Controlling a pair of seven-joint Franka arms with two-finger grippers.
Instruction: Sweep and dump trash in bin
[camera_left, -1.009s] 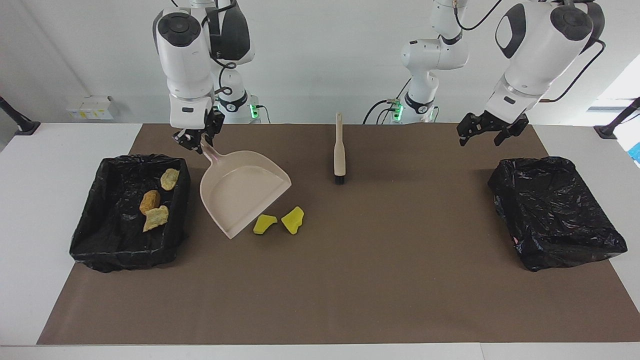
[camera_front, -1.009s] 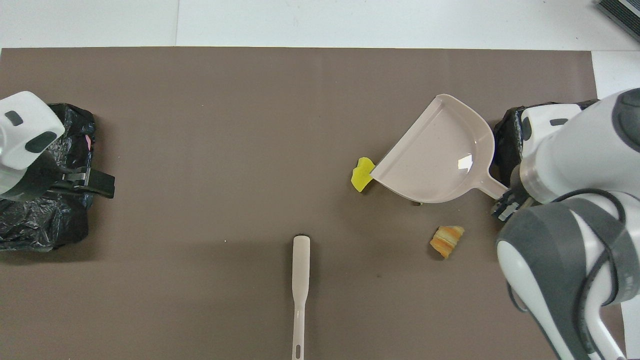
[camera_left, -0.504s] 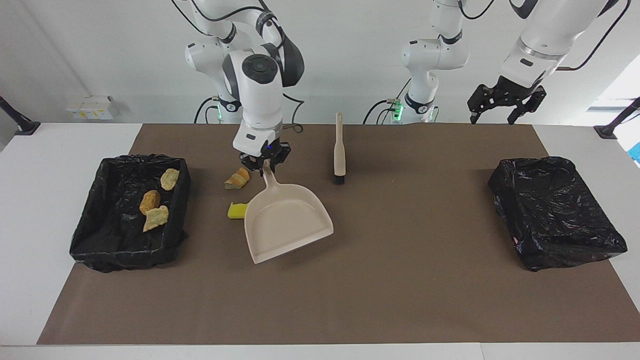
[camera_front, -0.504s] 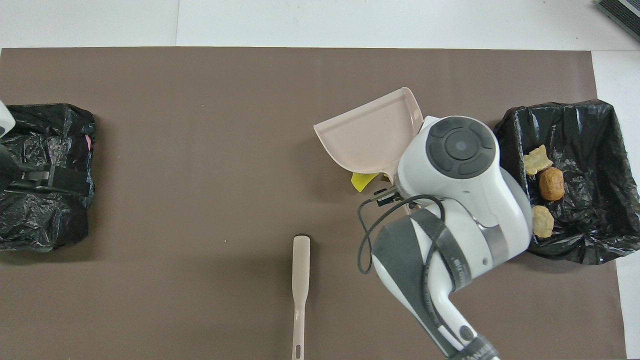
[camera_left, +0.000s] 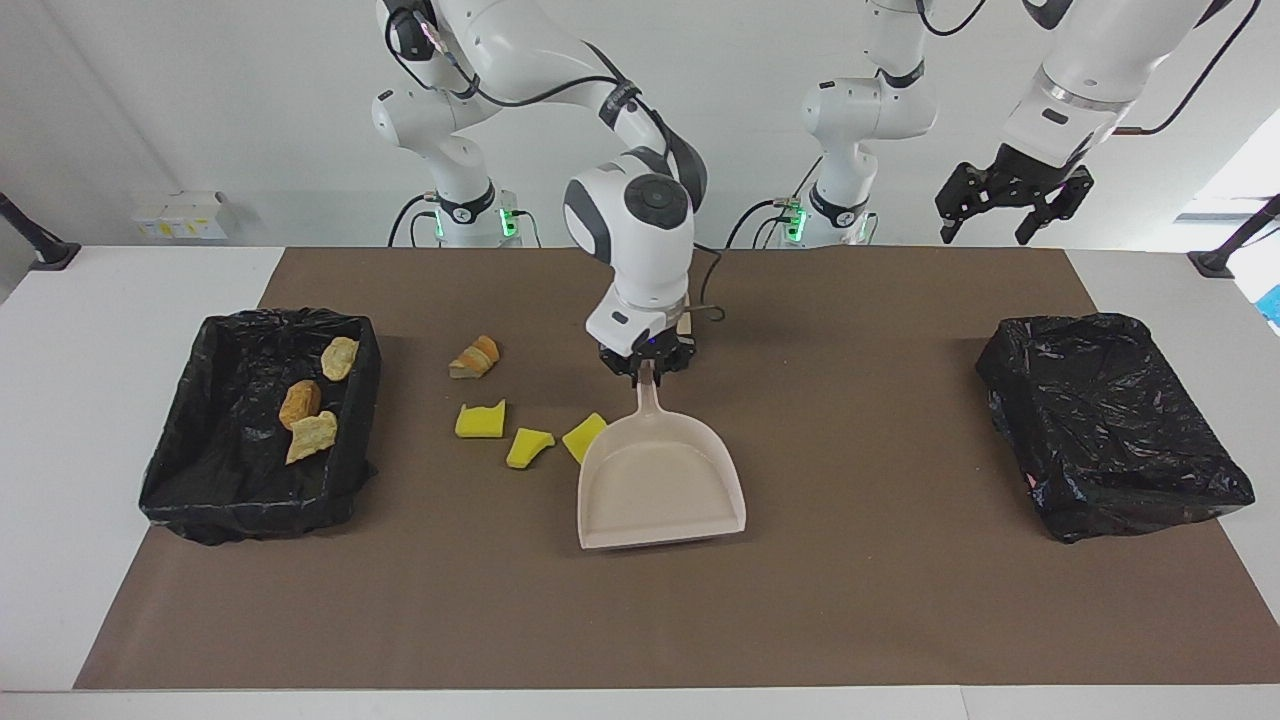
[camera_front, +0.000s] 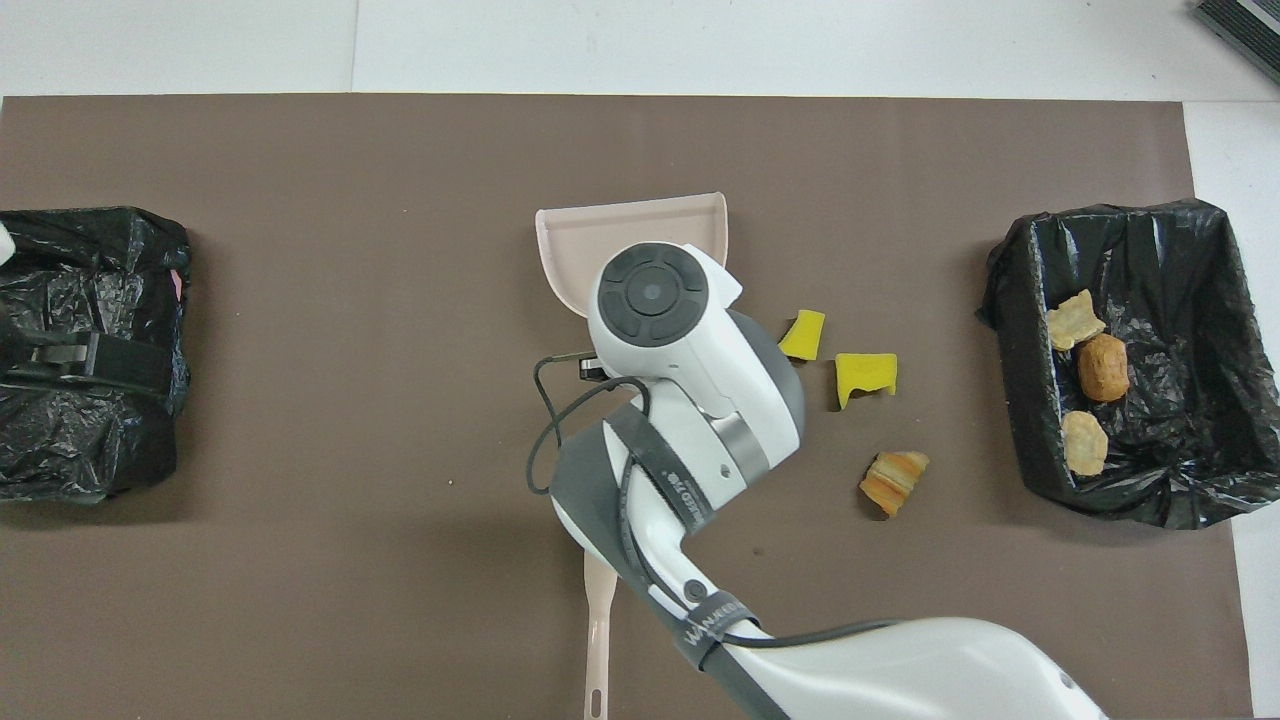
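Observation:
My right gripper (camera_left: 648, 374) is shut on the handle of the beige dustpan (camera_left: 660, 485), which is held over the middle of the mat with its mouth turned away from the robots. In the overhead view the right arm hides that gripper, and only the dustpan's (camera_front: 630, 228) mouth end shows. Three yellow sponge scraps (camera_left: 480, 420) (camera_left: 528, 447) (camera_left: 583, 437) lie beside the pan, the closest a little below its side. A tan bread chunk (camera_left: 475, 357) (camera_front: 893, 480) lies nearer to the robots. The bin (camera_left: 250, 505) at the right arm's end holds three tan chunks (camera_left: 299, 403). My left gripper (camera_left: 1010, 205) waits open, high over its end of the table.
A second black-lined bin (camera_left: 1110, 425) sits at the left arm's end of the mat. The brush handle (camera_front: 598, 620) pokes out from under the right arm in the overhead view; the arm hides the brush in the facing view.
The right arm has swung the dustpan from beside its bin to the middle of the mat, turning its mouth away from the robots. The left gripper has risen from over its bin.

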